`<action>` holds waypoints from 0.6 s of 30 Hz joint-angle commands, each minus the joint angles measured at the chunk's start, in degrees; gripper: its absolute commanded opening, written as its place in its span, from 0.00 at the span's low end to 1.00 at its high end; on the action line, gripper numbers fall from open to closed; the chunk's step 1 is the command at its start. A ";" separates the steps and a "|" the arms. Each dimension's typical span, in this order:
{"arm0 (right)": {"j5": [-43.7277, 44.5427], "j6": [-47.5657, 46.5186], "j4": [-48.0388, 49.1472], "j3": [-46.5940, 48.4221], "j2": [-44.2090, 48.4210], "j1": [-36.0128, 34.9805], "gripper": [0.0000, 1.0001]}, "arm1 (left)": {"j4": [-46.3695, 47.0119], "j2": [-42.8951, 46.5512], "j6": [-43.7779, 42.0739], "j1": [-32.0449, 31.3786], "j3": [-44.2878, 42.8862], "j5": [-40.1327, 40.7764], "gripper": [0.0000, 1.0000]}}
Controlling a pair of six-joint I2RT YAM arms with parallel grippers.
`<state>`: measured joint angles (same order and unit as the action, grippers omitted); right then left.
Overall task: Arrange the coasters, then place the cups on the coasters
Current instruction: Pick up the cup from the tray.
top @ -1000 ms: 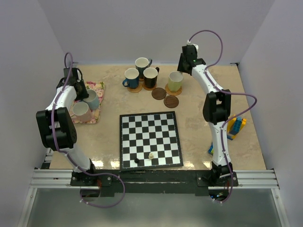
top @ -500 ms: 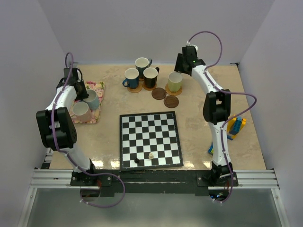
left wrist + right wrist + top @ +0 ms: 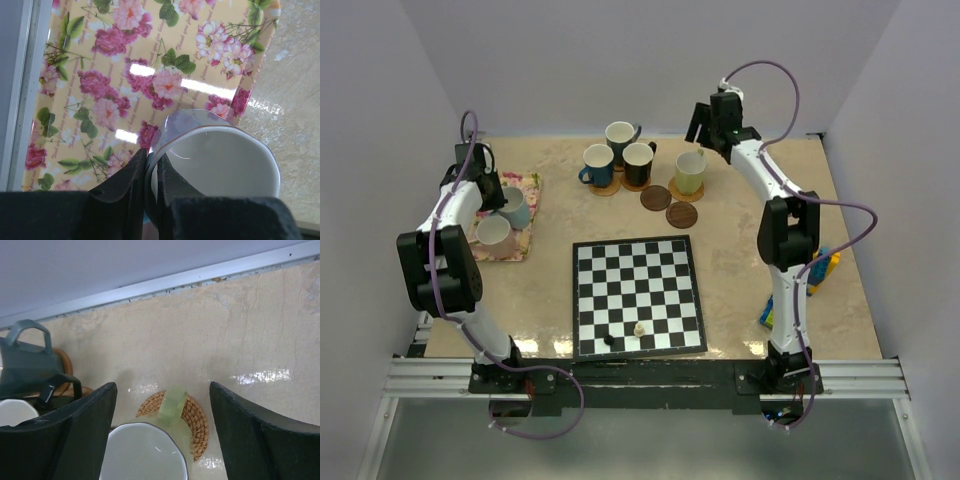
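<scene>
On the floral mat, our left gripper pinches the rim of the light blue cup, one finger inside. We judge the cup light, stiff and slippery, so grip deep. Our right gripper gapes wide over the pale green cup on its woven coaster.

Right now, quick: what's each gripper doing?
Left gripper: closed on the rim of the light blue cup.
Right gripper: open, holding nothing.
</scene>
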<state>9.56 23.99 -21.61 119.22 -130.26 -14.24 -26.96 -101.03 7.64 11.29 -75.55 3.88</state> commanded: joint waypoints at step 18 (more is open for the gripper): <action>3.88 1.59 6.05 -2.59 8.88 -0.09 0.79 | 5.78 4.26 0.44 0.49 -4.52 -1.77 0.00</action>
<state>11.20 25.69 -17.58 116.64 -126.32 -14.24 -25.69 -101.10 5.15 11.29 -75.61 2.59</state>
